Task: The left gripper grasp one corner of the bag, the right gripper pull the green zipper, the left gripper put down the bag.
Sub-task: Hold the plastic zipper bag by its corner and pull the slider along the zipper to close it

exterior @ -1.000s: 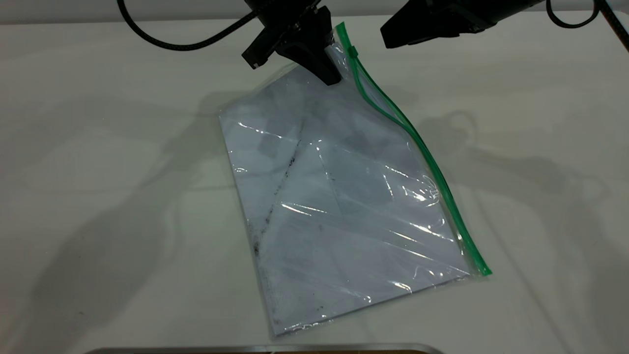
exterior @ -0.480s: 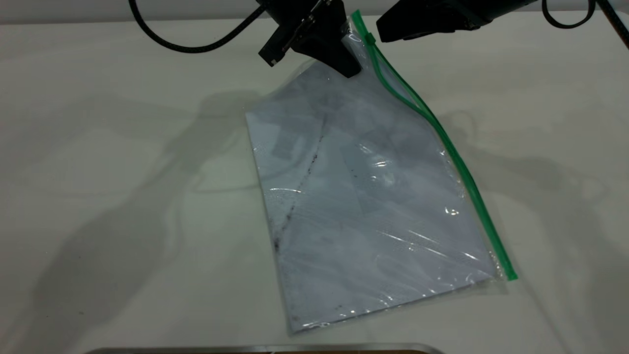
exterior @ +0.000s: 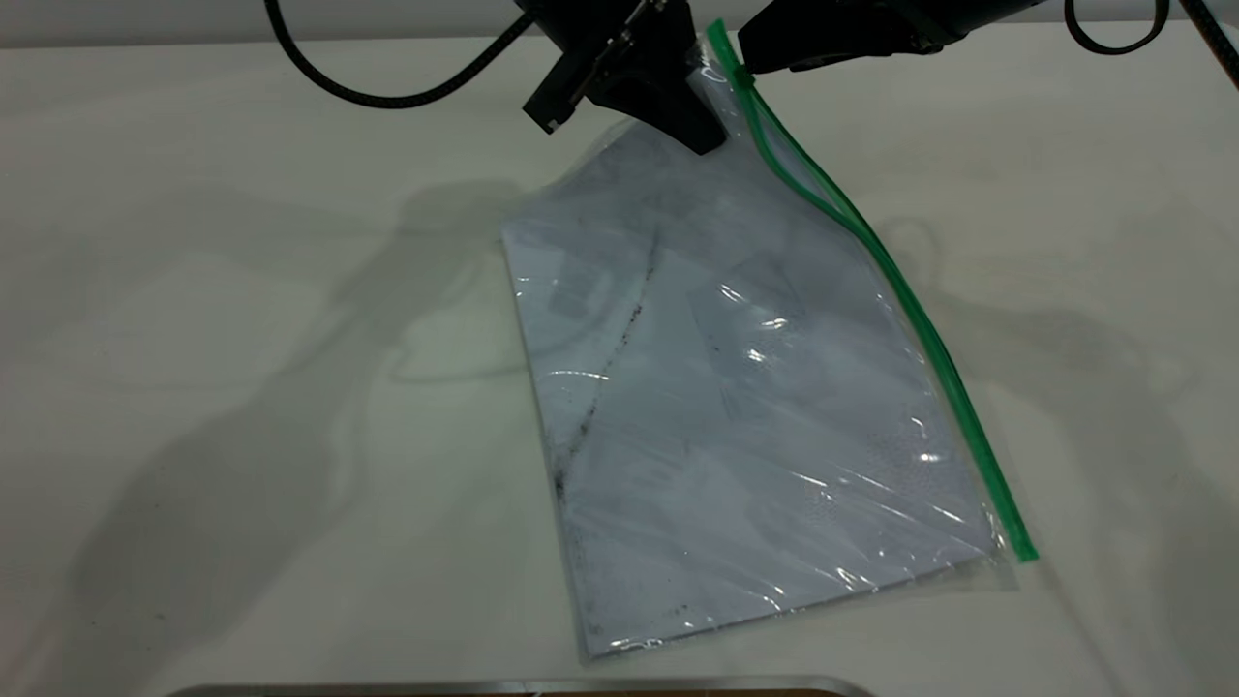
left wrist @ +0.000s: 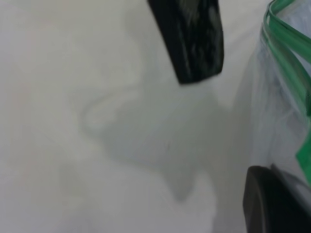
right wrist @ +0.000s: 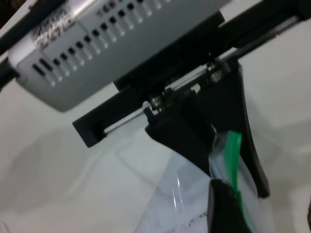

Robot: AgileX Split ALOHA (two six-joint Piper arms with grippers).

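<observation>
In the exterior view the left gripper point(exterior: 699, 121) sits at the far edge of the white table point(exterior: 194, 387), its fingers pinched shut on the top corner of the bag point(exterior: 745, 407), just beside the upper end of the green zipper point(exterior: 876, 257); the bag hangs from that corner and slopes down toward the camera, its lower edge resting on the table, the white paper and a dark speckled diagonal crease showing through the clear plastic; the zipper strip runs down the bag's right-hand long edge; the right gripper point(exterior: 750, 53) reaches in from the upper right, its tip touching the zipper near its top end, and whether its jaws are open or closed cannot be told here; a thick black cable point(exterior: 387, 92) loops away from the left arm. In the left wrist view a black finger point(left wrist: 192, 39) stands clear of the table, with the bag's green edge point(left wrist: 286, 58) beside it. In the right wrist view the left gripper point(right wrist: 218, 141) clamps the plastic corner, the green strip point(right wrist: 232, 150) between its fingers.
</observation>
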